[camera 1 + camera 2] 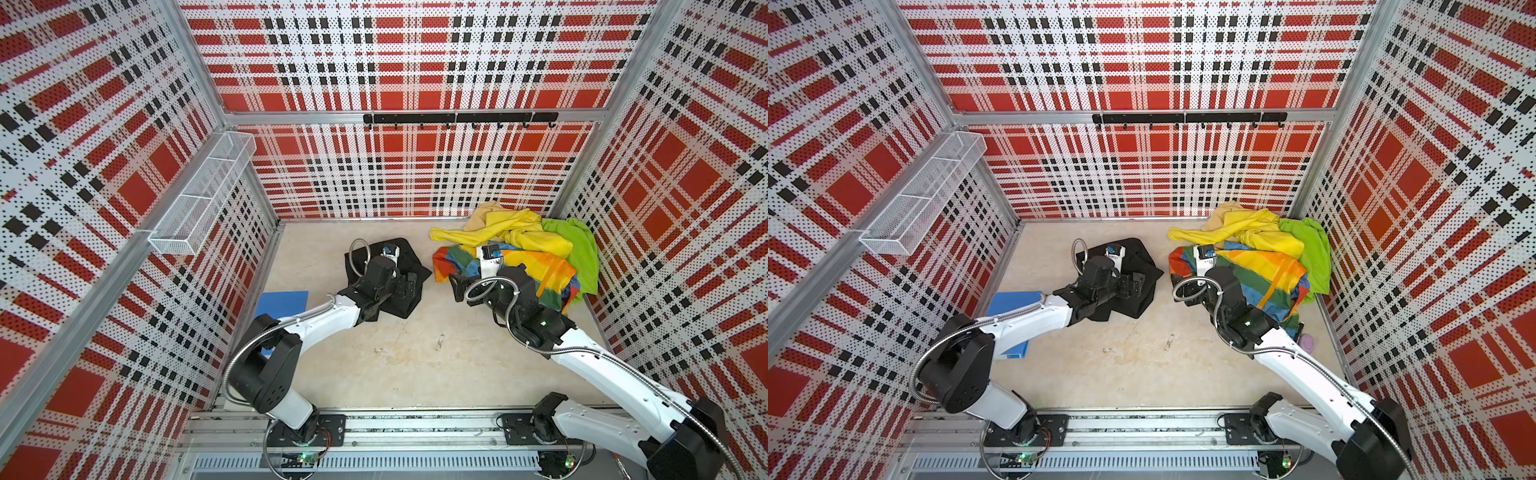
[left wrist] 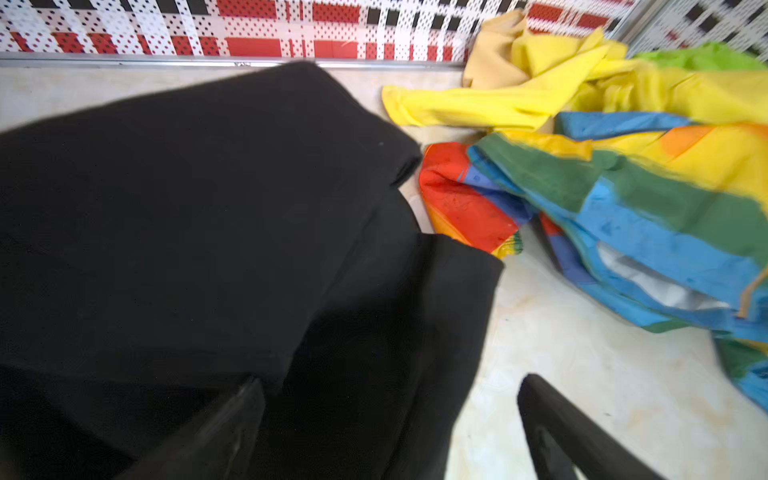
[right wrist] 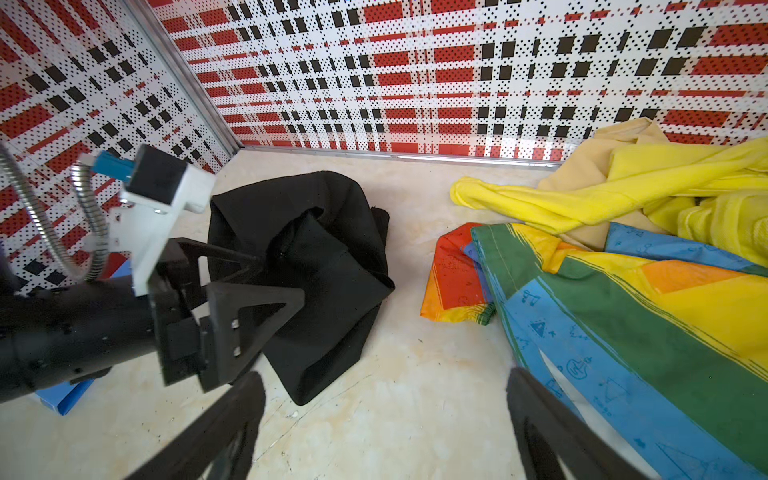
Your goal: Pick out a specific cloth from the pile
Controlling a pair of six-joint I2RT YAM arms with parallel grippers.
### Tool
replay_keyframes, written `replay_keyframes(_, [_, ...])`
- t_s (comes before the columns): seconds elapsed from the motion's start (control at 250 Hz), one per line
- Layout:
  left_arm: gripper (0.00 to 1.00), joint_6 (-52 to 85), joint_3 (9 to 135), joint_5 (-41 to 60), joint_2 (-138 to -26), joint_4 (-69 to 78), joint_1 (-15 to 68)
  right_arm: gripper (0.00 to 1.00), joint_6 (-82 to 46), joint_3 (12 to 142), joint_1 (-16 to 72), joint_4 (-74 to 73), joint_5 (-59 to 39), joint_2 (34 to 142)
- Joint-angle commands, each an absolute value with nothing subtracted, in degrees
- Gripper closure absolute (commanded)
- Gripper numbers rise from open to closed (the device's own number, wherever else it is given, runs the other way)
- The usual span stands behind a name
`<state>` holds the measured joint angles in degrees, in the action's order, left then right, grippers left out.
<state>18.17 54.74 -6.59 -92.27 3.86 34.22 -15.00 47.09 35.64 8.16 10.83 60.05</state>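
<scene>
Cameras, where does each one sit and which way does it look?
Top views: high up, looking down at the table; both show the left arm, right arm, cloth and pile.
Left wrist: on the left arm, facing the back wall over the cloth; its open jaws show.
Right wrist: on the right arm, facing the back wall; its open jaws and the left arm show.
Shared: both wrist views see the cloth and pile.

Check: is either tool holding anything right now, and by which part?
Nothing is held. The left tool is open over the black cloth; the right tool is open at the edge of the rainbow sheet.
</scene>
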Motion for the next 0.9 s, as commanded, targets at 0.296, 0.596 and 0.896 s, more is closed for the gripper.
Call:
replay_keyframes(0.296, [0.54, 19.4, 57.35, -9.66, -101.96, 1.76, 34.43, 0.04, -17.04, 45.62, 35.54, 10.02, 13.53, 56.78])
replay_keyframes(0.596, [0.77, 22.48, 52.02, -10.44, -98.91, 4.78, 28.9, 0.04, -17.2, 45.01, 35.59, 10.44, 13.49, 56.18])
replay_keyframes(0.896, [0.77, 23.6, 47.32, -10.5, -96.04, 6.28, 21.23, 0.04, -16.56, 45.28, 35.55, 11.24, 14.14, 55.15])
